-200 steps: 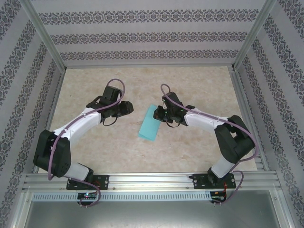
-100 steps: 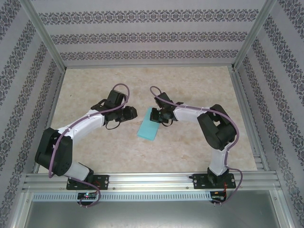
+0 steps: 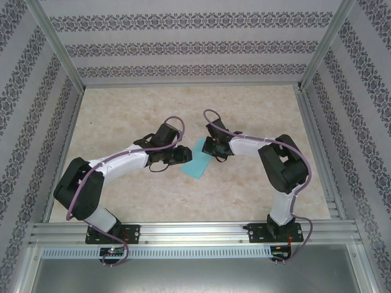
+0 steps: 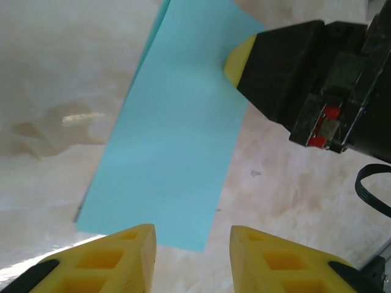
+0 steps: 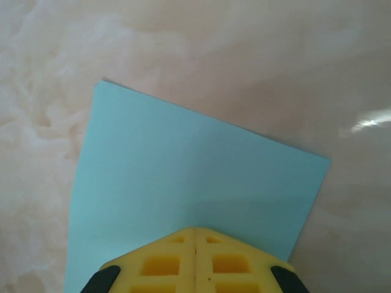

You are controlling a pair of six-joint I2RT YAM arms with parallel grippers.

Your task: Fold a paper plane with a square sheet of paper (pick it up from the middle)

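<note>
The sheet of paper (image 3: 198, 165) is lying on the table (image 3: 122, 116) as a half-folded rectangle, so the nose and wing folds are seemingly remaining. The right gripper (image 5: 195, 235), fingers together, is pressing on one end. The left gripper (image 4: 192, 235) is hovering at the other end, fingers apart and empty.

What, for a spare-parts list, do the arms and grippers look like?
The left arm and right arm have white links and black joints, each trailing a mauve cable. The left gripper and right gripper have black bodies and yellow fingers with cut-out pockets; the right one carries small red parts.
</note>
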